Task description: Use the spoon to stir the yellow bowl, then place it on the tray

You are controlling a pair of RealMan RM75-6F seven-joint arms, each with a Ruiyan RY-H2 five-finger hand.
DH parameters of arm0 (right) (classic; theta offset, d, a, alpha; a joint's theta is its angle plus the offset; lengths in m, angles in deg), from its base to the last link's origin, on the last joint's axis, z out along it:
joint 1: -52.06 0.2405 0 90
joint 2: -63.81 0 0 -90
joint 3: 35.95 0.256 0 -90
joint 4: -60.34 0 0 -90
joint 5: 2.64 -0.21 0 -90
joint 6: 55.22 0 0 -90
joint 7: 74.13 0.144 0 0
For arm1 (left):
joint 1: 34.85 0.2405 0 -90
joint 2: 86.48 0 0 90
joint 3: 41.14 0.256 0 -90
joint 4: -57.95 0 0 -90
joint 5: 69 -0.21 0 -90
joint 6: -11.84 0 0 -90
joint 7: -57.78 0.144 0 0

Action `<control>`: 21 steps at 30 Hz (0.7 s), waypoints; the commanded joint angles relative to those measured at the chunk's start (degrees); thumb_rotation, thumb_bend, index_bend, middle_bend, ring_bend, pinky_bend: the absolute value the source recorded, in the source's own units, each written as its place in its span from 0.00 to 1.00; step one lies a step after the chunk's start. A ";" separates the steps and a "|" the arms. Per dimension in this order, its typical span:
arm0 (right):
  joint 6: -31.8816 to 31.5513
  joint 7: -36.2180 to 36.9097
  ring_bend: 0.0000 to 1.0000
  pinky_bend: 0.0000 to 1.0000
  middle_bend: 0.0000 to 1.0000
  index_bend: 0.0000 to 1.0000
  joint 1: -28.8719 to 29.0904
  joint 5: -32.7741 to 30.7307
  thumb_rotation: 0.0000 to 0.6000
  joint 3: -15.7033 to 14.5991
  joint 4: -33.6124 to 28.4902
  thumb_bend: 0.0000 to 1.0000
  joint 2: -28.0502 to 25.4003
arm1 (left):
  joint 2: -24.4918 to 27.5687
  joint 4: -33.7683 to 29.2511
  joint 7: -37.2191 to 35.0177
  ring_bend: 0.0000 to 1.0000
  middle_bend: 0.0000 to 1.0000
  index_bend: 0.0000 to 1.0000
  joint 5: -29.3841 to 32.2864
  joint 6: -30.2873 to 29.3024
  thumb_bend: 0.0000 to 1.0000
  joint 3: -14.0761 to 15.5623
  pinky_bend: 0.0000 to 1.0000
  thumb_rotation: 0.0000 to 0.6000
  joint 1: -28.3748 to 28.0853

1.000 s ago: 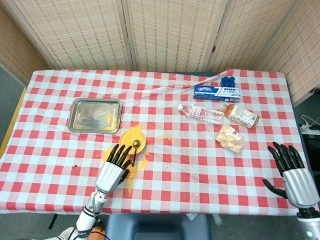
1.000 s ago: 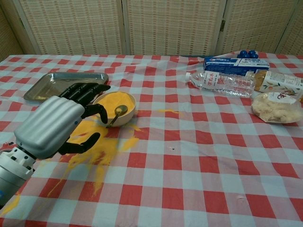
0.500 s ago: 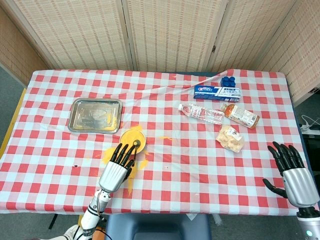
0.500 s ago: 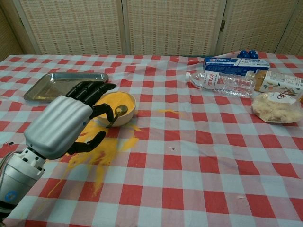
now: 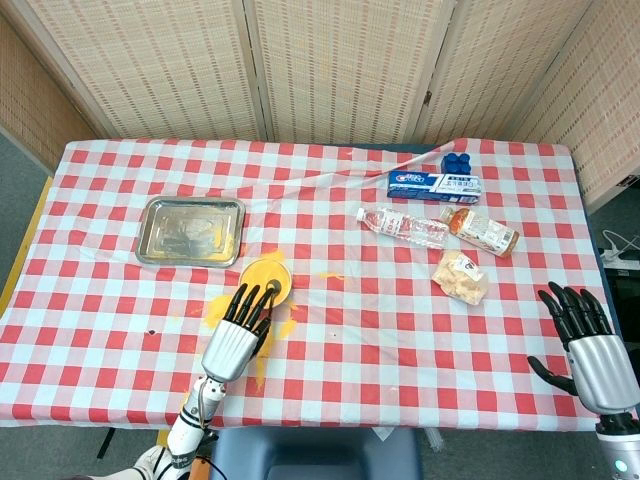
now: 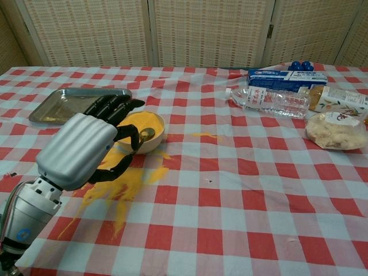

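Thumb and index finger curled nearly together and holding nothing, the left hand (image 5: 236,334) is hovering low and left of centre in the head view, just below the yellow bowl (image 5: 266,277), where the spoon (image 5: 272,296) is leaning; the tray (image 5: 191,231) is lying above to the left, while the right hand (image 5: 588,352), open and idle, is sitting at lower right.

In the chest view, at centre left, the handle is lying between the thumb and index fingertips, so closing should probably come next.

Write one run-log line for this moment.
phase: reach for spoon | left hand: partly closed beside yellow bowl | right hand: open, idle | tray: no spoon
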 commanded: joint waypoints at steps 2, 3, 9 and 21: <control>0.14 -0.02 0.00 0.00 0.00 0.00 0.06 -0.04 1.00 0.00 -0.01 0.11 0.00 | -0.40 0.57 -0.32 0.00 0.08 0.52 -0.03 -0.15 0.43 -0.15 0.06 1.00 -0.24; 0.14 -0.02 0.00 0.00 0.00 0.00 0.06 -0.05 1.00 0.00 0.00 0.11 0.00 | -0.46 0.63 -0.42 0.00 0.08 0.52 0.00 -0.13 0.43 -0.17 0.06 1.00 -0.27; 0.06 -0.08 0.00 0.00 0.00 0.00 0.02 -0.09 1.00 0.04 -0.03 0.11 0.01 | -0.73 0.70 -0.94 0.00 0.08 0.52 0.14 -0.02 0.43 -0.25 0.06 1.00 -0.43; 0.09 -0.06 0.00 0.00 0.00 0.00 0.01 -0.14 1.00 0.06 -0.06 0.11 -0.02 | -1.87 2.42 -2.54 0.00 0.10 0.53 0.54 -0.28 0.43 -0.79 0.06 1.00 -0.94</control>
